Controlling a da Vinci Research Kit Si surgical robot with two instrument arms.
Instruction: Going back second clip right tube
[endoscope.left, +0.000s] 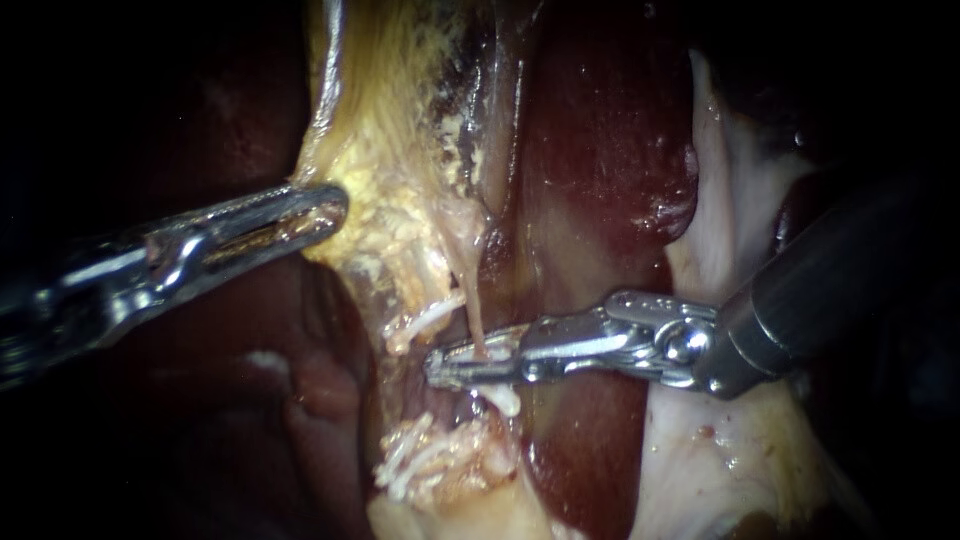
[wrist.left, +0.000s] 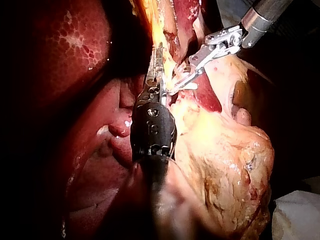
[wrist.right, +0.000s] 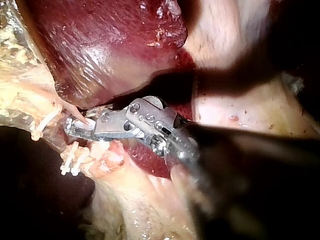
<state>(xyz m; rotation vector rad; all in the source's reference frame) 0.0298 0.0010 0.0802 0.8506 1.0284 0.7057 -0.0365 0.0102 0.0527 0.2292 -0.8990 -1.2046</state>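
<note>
Endoscope view: two instruments meet over dark red liver (endoscope.left: 600, 130) and yellow fatty tissue (endoscope.left: 400, 200).
Left instrument (endoscope.left: 325, 208): comes in from the left, its jaws clenched on the edge of the yellow fatty tissue, well apart from the other tip.
Right instrument (endoscope.left: 440, 366): comes in from the right and lies almost level; its jaws stand slightly apart with a narrow gap between them.
Thin tube (endoscope.left: 472, 300): a pale pink strand that runs down from the fatty tissue and crosses the gap between the right instrument's jaws; whether both jaws press on it cannot be told.
White clip (endoscope.left: 503, 397): a small white piece just under the right instrument's lower jaw, beside the point where the tube passes.
White strands (endoscope.left: 430, 460): a ragged cluster below the jaws, on pale fat.
Pale tissue (endoscope.left: 730, 200): behind the right shaft, beside the liver.
Left wrist view: the left instrument (wrist.left: 159, 57) holds the yellow edge ahead of it; the right instrument (wrist.left: 179, 82) has its tip just beside those jaws.
Right wrist view: the right instrument (wrist.right: 72, 127) shows a white piece at its jaws, with liver beyond it and fat beneath.
</note>
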